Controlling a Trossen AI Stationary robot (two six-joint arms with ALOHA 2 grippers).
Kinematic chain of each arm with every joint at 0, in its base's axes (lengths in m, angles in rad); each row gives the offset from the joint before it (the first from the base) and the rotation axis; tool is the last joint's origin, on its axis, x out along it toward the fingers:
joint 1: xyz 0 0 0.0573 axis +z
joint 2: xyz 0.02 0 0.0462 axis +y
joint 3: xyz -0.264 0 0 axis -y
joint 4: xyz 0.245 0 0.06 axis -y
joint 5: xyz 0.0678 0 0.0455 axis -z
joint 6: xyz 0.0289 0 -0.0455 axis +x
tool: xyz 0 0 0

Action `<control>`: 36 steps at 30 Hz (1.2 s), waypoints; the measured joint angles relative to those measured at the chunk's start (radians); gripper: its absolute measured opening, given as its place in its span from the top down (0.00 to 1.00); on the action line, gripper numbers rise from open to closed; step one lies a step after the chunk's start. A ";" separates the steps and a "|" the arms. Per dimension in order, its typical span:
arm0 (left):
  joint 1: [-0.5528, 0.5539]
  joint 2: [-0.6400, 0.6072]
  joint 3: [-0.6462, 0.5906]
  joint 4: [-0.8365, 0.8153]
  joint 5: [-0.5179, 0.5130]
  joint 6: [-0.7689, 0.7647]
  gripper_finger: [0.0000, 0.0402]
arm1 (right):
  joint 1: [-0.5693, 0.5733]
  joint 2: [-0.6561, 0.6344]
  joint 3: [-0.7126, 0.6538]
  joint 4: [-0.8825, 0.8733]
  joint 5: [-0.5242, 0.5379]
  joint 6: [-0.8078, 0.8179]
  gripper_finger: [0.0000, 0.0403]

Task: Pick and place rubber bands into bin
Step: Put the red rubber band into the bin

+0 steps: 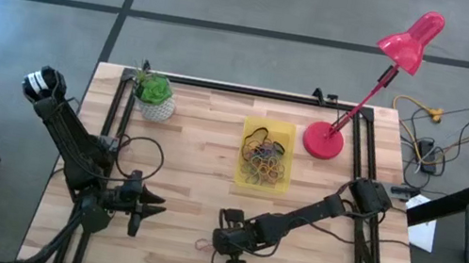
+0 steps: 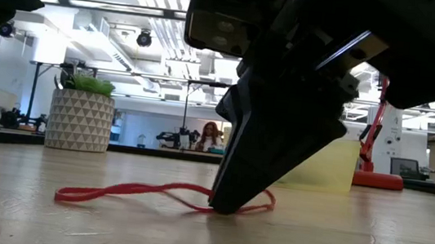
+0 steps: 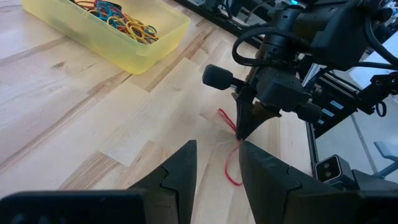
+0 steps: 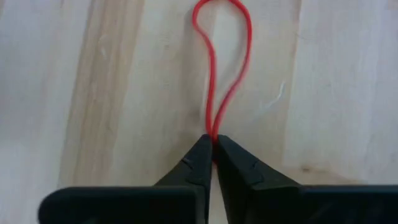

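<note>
Right hand (image 4: 212, 144): lowered to the counter (image 1: 183, 152), fingers pinched together, arm stretched forward. Left hand (image 1: 153, 206): held well above the counter, fingers parted slightly, arm bent.

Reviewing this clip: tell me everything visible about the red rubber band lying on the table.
The red rubber band is a thin, floppy elastic loop lying flat on the bare wooden table, well short of the yellow bin. The right gripper has its fingers shut on the band, pinching its two strands together so that a teardrop loop fans out beyond the tips. In the low view one end trails limp along the wood. Nothing else touches it.
</note>
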 joint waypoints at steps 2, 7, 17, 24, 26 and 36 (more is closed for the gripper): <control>0.000 0.000 0.000 0.000 0.000 0.000 0.74 | 0.000 0.000 0.000 -0.003 -0.001 0.011 0.98; 0.000 0.000 0.000 0.000 0.000 0.000 0.74 | 0.001 -0.016 -0.001 -0.007 0.022 0.041 0.98; 0.000 0.000 0.000 0.001 0.000 0.000 0.74 | 0.002 -0.146 -0.018 -0.064 0.133 0.046 0.98; 0.000 0.000 0.000 0.008 0.000 0.000 0.74 | 0.001 -0.249 -0.014 -0.081 0.236 0.060 0.98; 0.000 0.000 0.000 0.010 0.000 0.000 0.74 | 0.000 -0.287 -0.014 -0.078 0.272 0.061 0.98; 0.001 0.000 0.000 0.028 -0.002 0.002 0.74 | -0.048 -0.437 -0.010 -0.105 0.495 0.059 0.98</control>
